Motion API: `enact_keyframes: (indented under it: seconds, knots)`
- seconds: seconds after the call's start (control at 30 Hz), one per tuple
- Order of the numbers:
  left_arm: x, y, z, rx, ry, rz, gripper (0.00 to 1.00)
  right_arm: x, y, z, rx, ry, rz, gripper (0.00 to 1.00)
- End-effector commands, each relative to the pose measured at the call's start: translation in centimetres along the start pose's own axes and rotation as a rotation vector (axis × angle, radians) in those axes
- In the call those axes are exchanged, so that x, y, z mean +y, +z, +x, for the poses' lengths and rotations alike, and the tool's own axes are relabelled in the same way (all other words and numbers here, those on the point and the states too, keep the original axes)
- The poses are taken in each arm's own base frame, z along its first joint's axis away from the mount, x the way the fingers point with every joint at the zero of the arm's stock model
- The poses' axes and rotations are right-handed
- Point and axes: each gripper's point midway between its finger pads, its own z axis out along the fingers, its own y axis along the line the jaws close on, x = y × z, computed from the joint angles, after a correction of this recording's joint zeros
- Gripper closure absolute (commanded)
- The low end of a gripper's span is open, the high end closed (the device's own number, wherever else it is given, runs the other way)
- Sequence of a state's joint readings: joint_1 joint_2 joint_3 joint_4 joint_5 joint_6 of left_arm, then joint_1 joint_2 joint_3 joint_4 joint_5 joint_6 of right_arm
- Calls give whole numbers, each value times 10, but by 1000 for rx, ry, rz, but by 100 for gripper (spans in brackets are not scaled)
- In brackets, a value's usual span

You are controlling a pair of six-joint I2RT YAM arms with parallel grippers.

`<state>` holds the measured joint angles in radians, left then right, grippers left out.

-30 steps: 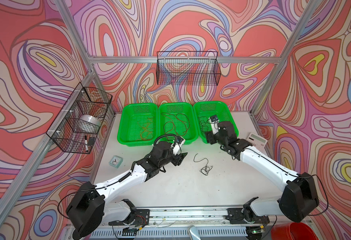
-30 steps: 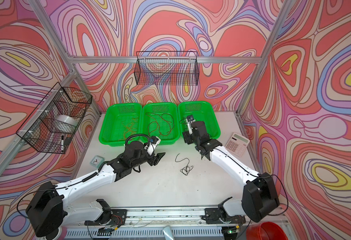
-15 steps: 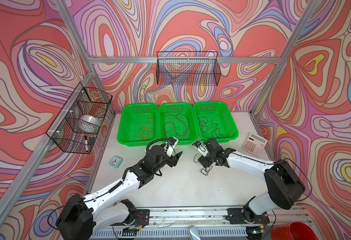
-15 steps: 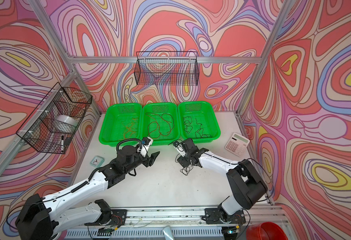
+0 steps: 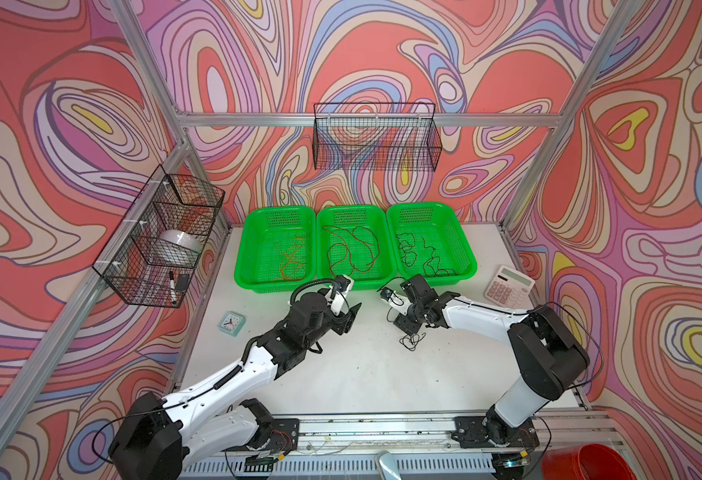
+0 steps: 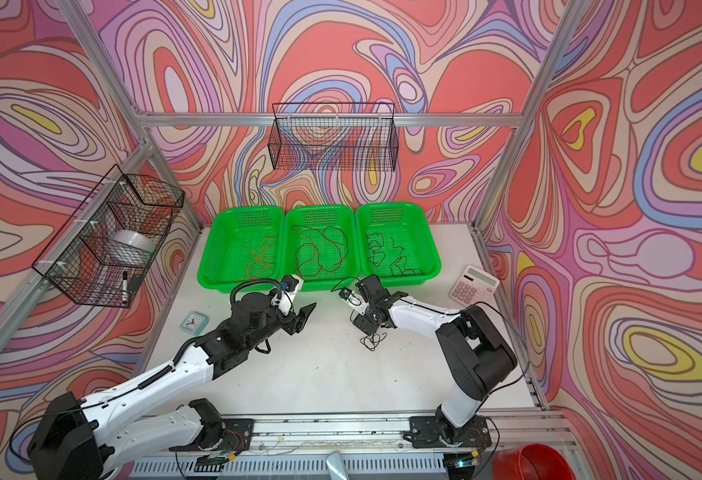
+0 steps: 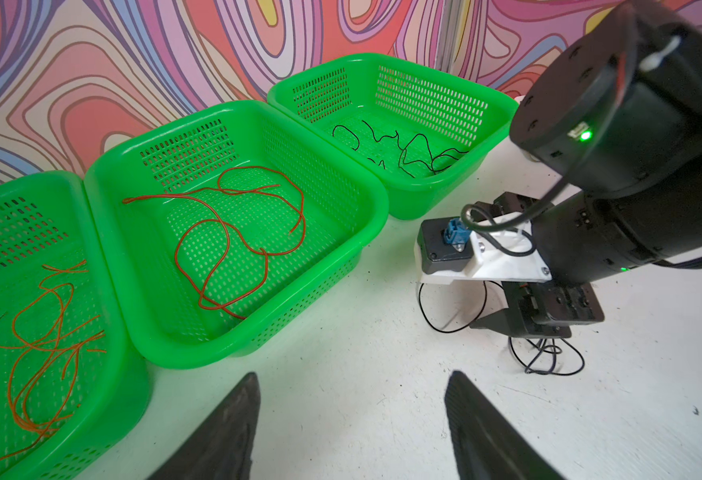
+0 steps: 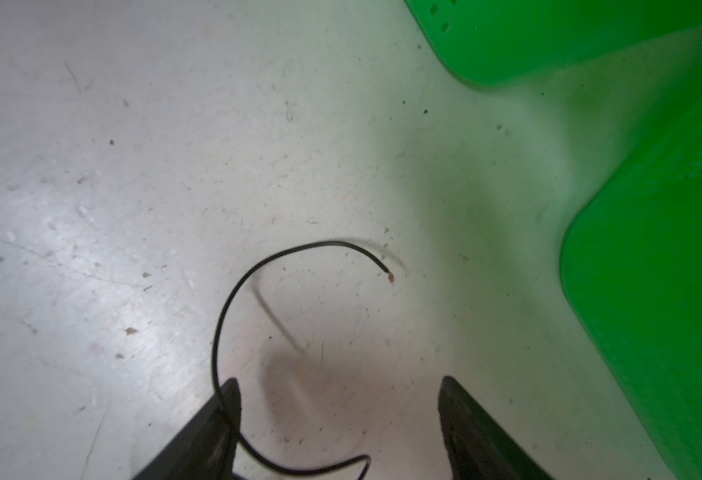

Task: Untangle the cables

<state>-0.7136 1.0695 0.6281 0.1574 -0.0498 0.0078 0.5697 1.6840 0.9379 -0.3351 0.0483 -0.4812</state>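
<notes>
On the far left, orange cables loose in the left basket, well apart from both arms — little to go wrong there unless disturbed by a stray reach; next along, the left gripper over bare table just in front of the middle basket, jaws wide and holding nothing; liable to clip that basket's near rim on any forward move and shove it, re-crossing the dark red-brown cables inside; further right, the right gripper low over the table, jaws well apart with nothing clamped, one finger touching or just beside the curve of the loose black cable, the only strand outside the baskets; cannot tell from the wrist view whether over or under that finger's tip. Main hazard here — closing on air, with so thin a strand flat on the table and off at one side of the gap rather than squarely between the jaws; equally, liable to slip free if pinched only at a finger's edge. Just beside the gripper, a small tangled clump on the table, seemingly part of the same strand; if lifted by the free end, likely to pull tighter rather than open, or simply to drag along. Rightmost, the right basket with the other black cables inside; risk of a fresh tangle if dropped in there with the clump intact; risk of catching the near rim if carried too low.
</notes>
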Motion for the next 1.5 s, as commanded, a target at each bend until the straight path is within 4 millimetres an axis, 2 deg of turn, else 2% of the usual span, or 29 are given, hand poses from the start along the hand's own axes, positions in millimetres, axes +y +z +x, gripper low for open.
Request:
enact_keyframes:
  seconds: [0.0, 0.07, 0.13, 0.2, 0.23, 0.27, 0.43, 0.53, 0.73, 0.9, 1.1, 1.2, 1.3, 1.4, 1.47]
  knots:
    - [-1, 2, 0, 9, 16, 5, 28, -12, 5, -10, -11, -21, 38, 46]
    - [-2, 1, -1, 9, 17, 9, 28, -16, -2, -17, -46, -24, 56, 69]
    - [-2, 0, -3, 2, 16, 12, 28, -20, -11, -25, -100, -27, 84, 86]
    - [-4, 0, -5, -3, 13, 20, 28, -24, -26, -35, -152, -10, 99, 98]
    - [-5, 0, -6, -8, 14, 30, 28, -28, -37, -42, -189, 12, 110, 100]
    - [-8, 0, -6, -9, 9, 42, 28, -30, -48, -49, -225, 24, 118, 100]
    - [-30, 5, -18, -63, -27, 153, 27, -43, -132, -92, -515, 153, 151, 100]
    - [-44, 10, -27, -108, -26, 194, 26, -44, -167, -105, -624, 211, 132, 100]
    - [-57, 24, -52, -184, -26, 219, 23, -43, -217, -122, -776, 270, 86, 100]
    - [-58, 40, -77, -245, 8, 197, 22, -43, -244, -136, -858, 279, 54, 100]
    - [-88, 63, -87, -259, 26, 312, 23, -43, -264, -151, -911, 291, 10, 100]
    - [-106, 65, -93, -302, 23, 385, 23, -42, -275, -154, -934, 292, -2, 100]
    - [-110, 73, -96, -309, 13, 390, 24, -40, -285, -156, -956, 293, -21, 100]
    - [-109, 84, -100, -305, 20, 375, 30, -40, -296, -158, -982, 295, -26, 100]
    - [-111, 90, -100, -305, 21, 374, 40, -42, -300, -159, -992, 297, -19, 100]
